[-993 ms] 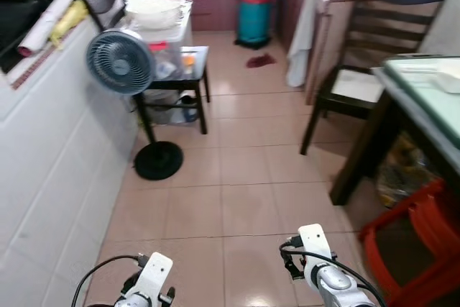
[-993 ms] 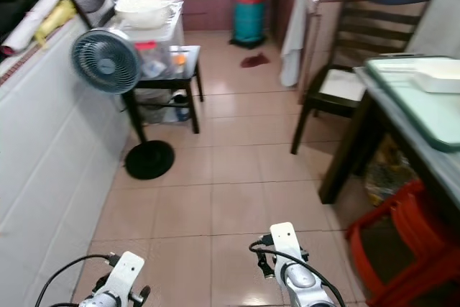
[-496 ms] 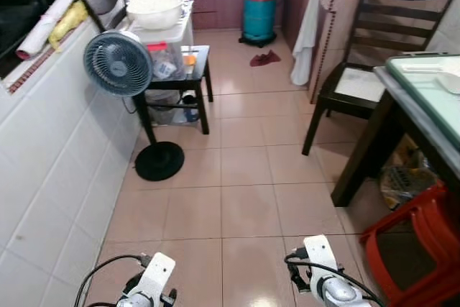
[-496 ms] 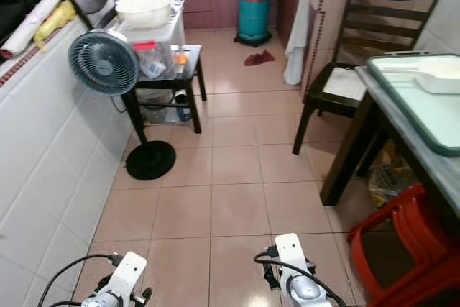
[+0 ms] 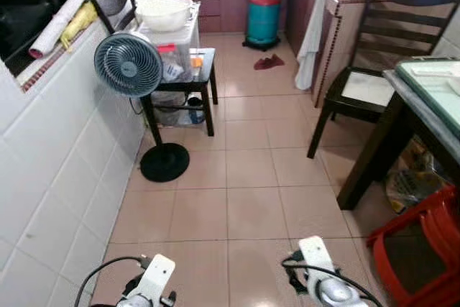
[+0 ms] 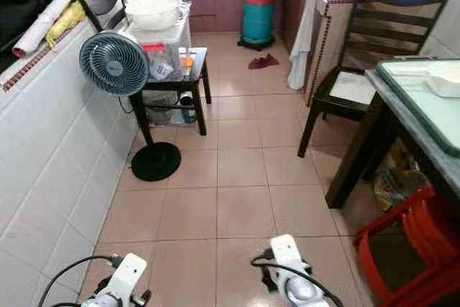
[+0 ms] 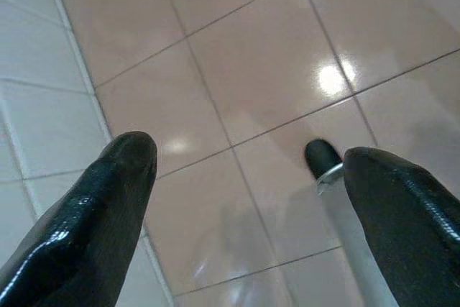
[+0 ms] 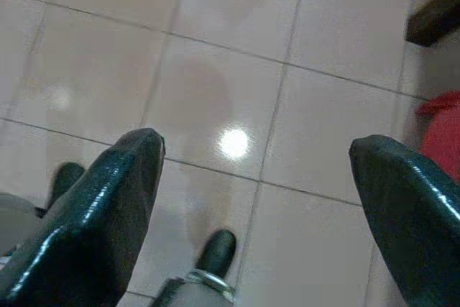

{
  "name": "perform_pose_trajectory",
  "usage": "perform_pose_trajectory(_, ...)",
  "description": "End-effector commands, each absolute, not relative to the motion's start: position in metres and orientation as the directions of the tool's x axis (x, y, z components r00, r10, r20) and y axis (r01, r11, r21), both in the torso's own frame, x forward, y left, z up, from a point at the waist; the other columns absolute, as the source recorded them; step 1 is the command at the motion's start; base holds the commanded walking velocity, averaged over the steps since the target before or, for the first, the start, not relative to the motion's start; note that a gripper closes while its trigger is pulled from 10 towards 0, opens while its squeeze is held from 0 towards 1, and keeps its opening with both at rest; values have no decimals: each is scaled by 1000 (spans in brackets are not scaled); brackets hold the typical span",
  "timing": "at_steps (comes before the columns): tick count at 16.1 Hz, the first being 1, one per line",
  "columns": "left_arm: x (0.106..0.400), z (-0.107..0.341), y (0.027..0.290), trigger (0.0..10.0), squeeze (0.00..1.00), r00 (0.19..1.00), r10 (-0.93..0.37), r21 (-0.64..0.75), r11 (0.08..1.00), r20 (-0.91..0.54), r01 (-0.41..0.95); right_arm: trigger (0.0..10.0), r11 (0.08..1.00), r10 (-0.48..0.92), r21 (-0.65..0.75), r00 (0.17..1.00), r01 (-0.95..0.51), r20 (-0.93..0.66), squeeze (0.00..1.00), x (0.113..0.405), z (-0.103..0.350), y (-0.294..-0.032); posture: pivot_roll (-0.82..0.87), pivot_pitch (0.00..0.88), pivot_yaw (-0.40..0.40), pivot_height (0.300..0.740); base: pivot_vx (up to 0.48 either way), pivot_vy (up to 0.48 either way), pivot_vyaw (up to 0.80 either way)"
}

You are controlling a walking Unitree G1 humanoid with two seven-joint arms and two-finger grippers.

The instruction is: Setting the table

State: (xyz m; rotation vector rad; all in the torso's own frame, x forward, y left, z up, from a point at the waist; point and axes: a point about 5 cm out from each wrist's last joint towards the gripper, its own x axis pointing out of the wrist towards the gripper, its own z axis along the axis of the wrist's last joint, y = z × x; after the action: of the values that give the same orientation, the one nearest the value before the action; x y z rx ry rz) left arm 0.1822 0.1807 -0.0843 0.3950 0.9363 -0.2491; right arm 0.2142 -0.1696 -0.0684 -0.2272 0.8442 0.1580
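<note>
A dining table (image 6: 424, 116) with a pale green glass top stands at the right edge, with a white dish (image 6: 444, 84) on it. A dark wooden chair (image 5: 374, 48) stands beside its far end. Both my arms hang low over the tiled floor, their wrists at the bottom of the head views. My left gripper (image 7: 244, 199) is open above bare floor tiles, nothing between its fingers (image 7: 93, 213). My right gripper (image 8: 255, 199) is open too, with the floor under it and a red stool corner to one side.
A standing fan (image 5: 129, 66) and a dark chair with a plastic box and white bowl (image 5: 164, 12) stand by the white tiled wall on the left. A teal gas cylinder (image 5: 264, 16) stands far ahead. Red plastic stools (image 5: 420, 246) sit under the dining table.
The camera has shifted a little, so the whole scene sits slightly lower and to the right in the picture. Both arms still hang as before, and nothing in the room has moved.
</note>
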Motion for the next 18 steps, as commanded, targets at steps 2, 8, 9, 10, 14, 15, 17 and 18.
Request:
perform_pose_trajectory(2, 184, -83, 184, 10000, 0, 572, -23, 242, 892, -820, 383, 10000, 961, 37, -150, 646, -232, -762, 0, 214, -69, -173, -121, 0, 38, 740, 0, 480, 0)
perform_pose_trajectory(8, 185, -82, 186, 10000, 0, 576, -14, 251, 891, -817, 377, 10000, 958, 34, -159, 644, -239, -764, 0, 215, -68, -172, -117, 0, 37, 740, 0, 400, 0)
perform_pose_trajectory(9, 187, -81, 186, 10000, 0, 580, -24, 244, 892, -815, 381, 10000, 960, 37, -151, 644, -235, -764, 0, 215, -68, -170, -116, 0, 36, 740, 0, 0, 0)
perform_pose_trajectory(10, 188, -81, 186, 10000, 0, 583, -24, 242, 896, -812, 374, 10000, 961, 38, -149, 644, -234, -764, 0, 215, -68, -170, -102, 0, 29, 740, 0, 0, 0)
perform_pose_trajectory(14, 191, -79, 194, 10000, 0, 593, -2, 212, 933, -805, 291, 10000, 965, 28, -154, 670, -211, -742, 0, 226, -62, -167, -79, 0, 13, 740, 0, 0, 0)
perform_pose_trajectory(15, 189, -78, 199, 10000, 0, 590, 7, 215, 935, -808, 283, 10000, 965, 40, -148, 674, -219, -737, 0, 230, -60, -161, -68, 0, 7, 740, 0, 0, 0)
perform_pose_trajectory(17, 189, -78, 207, 10000, 0, 591, 55, 231, 947, -805, 226, 10000, 953, 87, -135, 673, -270, -735, 0, 233, -59, -151, -16, 0, -30, 740, 0, 0, 0)
perform_pose_trajectory(18, 189, -77, 211, 10000, 0, 597, 93, 216, 967, -797, 138, 10000, 922, 130, -150, 651, -356, -748, 0, 231, -60, -144, 14, 0, -58, 740, 0, 0, 0)
